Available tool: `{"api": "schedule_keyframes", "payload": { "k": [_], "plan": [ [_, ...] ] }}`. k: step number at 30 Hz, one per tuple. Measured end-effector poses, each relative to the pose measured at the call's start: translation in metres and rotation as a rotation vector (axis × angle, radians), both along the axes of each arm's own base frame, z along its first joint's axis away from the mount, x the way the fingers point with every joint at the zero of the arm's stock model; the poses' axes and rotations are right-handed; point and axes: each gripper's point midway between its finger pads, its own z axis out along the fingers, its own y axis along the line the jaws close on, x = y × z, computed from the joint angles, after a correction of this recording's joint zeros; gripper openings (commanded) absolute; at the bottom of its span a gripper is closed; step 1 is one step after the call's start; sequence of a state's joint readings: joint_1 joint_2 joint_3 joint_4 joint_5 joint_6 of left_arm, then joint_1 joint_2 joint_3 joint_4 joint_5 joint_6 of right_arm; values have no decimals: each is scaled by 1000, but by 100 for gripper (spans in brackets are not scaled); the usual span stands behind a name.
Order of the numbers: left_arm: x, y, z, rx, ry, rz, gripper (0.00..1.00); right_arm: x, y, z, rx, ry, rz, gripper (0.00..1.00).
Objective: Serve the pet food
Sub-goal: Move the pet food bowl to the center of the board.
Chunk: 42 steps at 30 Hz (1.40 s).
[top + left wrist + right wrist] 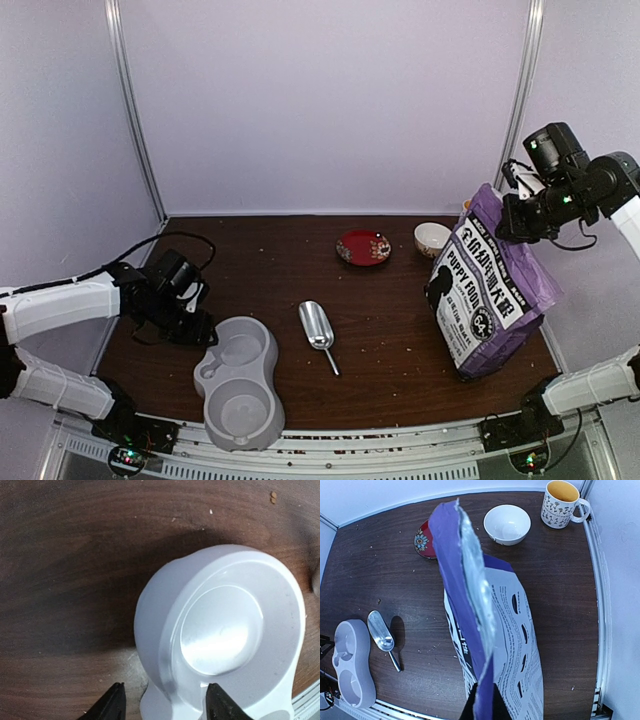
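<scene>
- Two arms work at opposite sides of the dark wooden table point(400, 340). The left arm lies low, coming in from the near left with its elbow bent and its wrist angled down at the wood.
- At its tip the left gripper point(165, 706) sits at the far left end of a grey double pet bowl point(240, 385). Its jaws stand apart across the bowl's rounded wall. One of the fingers point(112, 706) is over bare table with a gap to the wall, and the other is above the rim.
- The right arm is raised high at the far right, with its forearm reaching leftward and its wrist turned downward.
- The right gripper point(510, 218) is clamped on the top edge of a purple bag point(490, 290). The bag stands on its base at the right side of the table, leaning slightly.
- Black capitals on the bag's white panel read "PUPPY FOOD". A black dog silhouette sits beside them, and the smaller print is too fine to read.
- From the right wrist the bag's silver-lined mouth looks pressed narrow, so its contents are hidden.
- Of the pet food point(273, 496), only a couple of brown pellets show on the wood beyond the bowl. Tiny crumbs are scattered around them.
- A metal scoop point(318, 328) lies just right of the pet bowl.
</scene>
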State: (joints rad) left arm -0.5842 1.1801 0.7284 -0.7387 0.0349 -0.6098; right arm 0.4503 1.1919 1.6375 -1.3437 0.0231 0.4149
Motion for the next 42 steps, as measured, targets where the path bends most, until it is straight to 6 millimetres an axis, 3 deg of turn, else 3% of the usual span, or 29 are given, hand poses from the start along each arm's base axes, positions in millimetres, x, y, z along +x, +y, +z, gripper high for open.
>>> {"api": "schedule_keyframes", "payload": {
  "k": [11,17,27,35,42],
  "plan": [
    [11,-6,-36,21,46,44,24,-8,-3,-1,5,-23,12,0],
    [31,-8,-32,72,9,31,12,-10,-4,-2,-4,-27,20,0],
    [74,-4,-17,223,-57,-47,7,-13,-6,-6,-9,-25,22,0],
    [134,28,14,297,-136,-13,11,-16,-7,-18,-20,0,24,0],
    [163,63,15,334,-115,22,16,-17,-7,-22,-22,4,23,0]
  ]
}}
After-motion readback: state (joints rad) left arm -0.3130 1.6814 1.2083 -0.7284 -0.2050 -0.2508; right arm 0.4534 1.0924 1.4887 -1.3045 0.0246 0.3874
